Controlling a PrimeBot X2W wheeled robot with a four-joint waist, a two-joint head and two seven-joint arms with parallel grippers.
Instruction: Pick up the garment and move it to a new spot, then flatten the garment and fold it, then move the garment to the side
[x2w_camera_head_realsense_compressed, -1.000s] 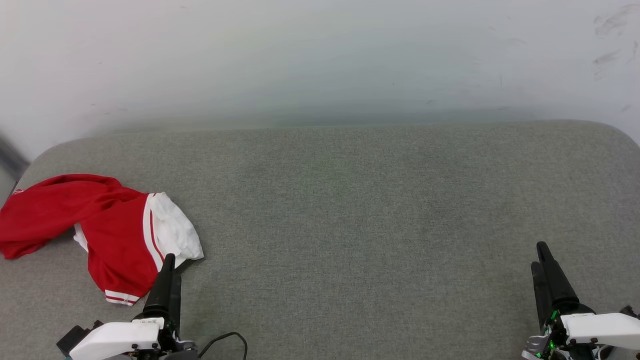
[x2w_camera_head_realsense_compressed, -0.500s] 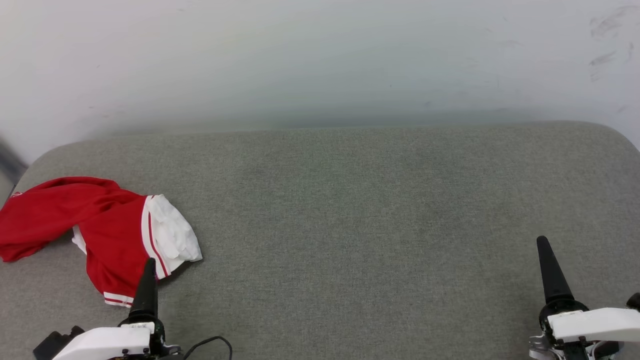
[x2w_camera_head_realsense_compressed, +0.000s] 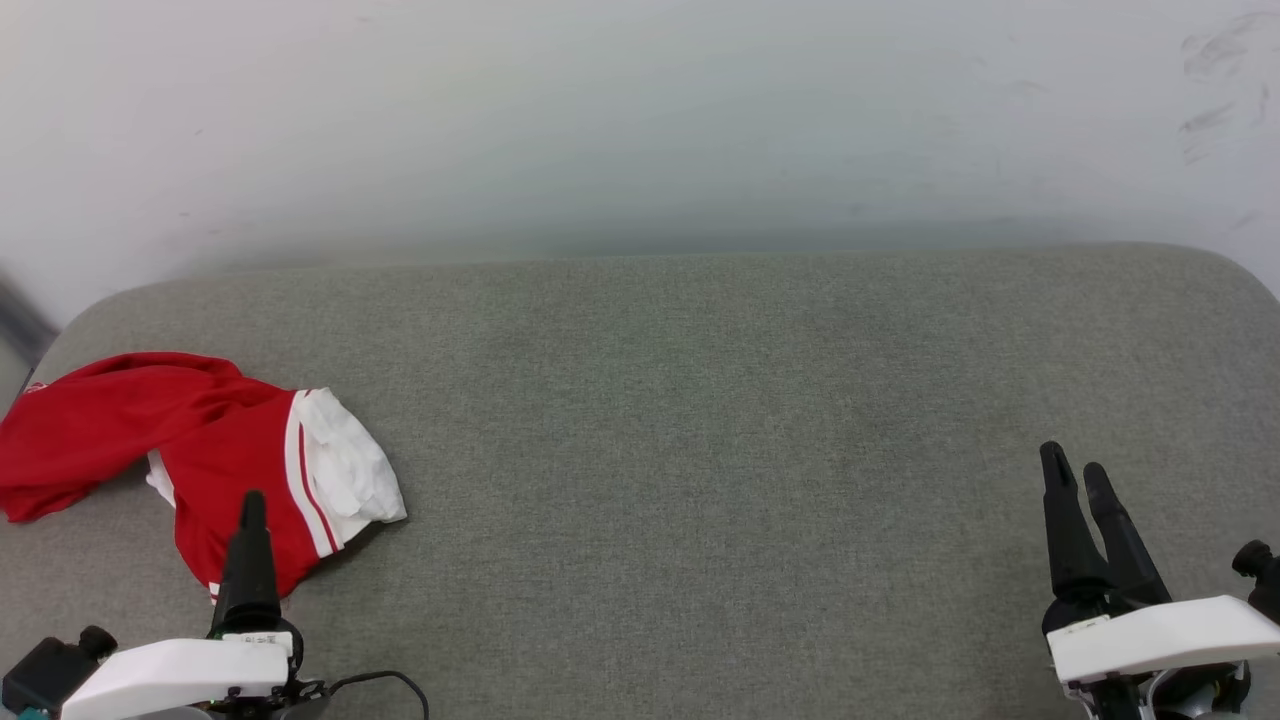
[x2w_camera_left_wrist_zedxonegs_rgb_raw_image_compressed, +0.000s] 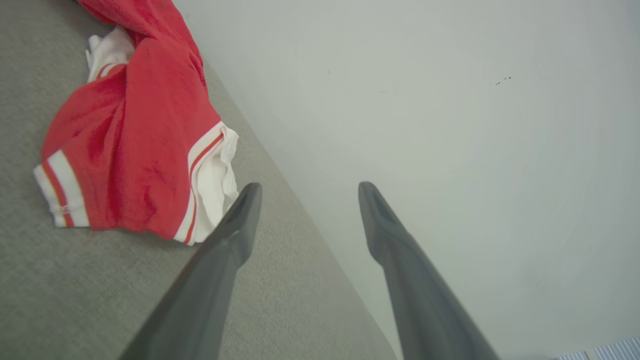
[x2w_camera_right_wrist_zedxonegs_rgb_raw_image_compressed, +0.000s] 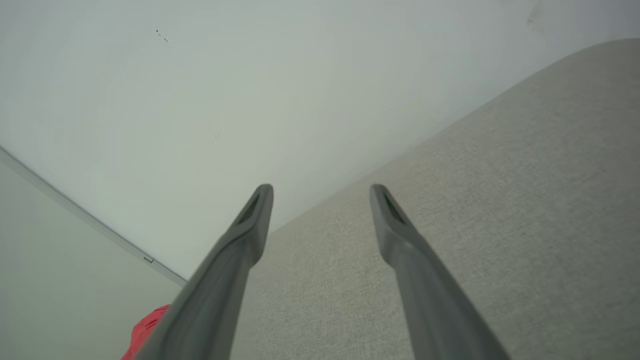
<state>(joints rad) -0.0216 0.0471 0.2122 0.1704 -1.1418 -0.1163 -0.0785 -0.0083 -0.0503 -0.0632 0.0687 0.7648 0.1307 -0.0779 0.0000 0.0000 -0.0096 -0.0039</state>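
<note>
- I see the garment (x2w_camera_head_realsense_compressed: 210, 450) lying crumpled at the left end of the grey cushion (x2w_camera_head_realsense_compressed: 700, 420). Its red body is bunched up, and one white sleeve with striped trim is turned toward the right.
- My left gripper (x2w_camera_left_wrist_zedxonegs_rgb_raw_image_compressed: 310, 189) sits at the near left with its jaws wide and nothing between them. From the head camera its fingers overlap the garment's near hem. On the wrist camera the white sleeve lies just beside one fingertip.
- My right gripper (x2w_camera_head_realsense_compressed: 1071, 462) is at the near right, well apart from the garment, jaws wide and empty over bare cushion.
- A pale wall (x2w_camera_head_realsense_compressed: 640, 120) runs along the far side.
</note>
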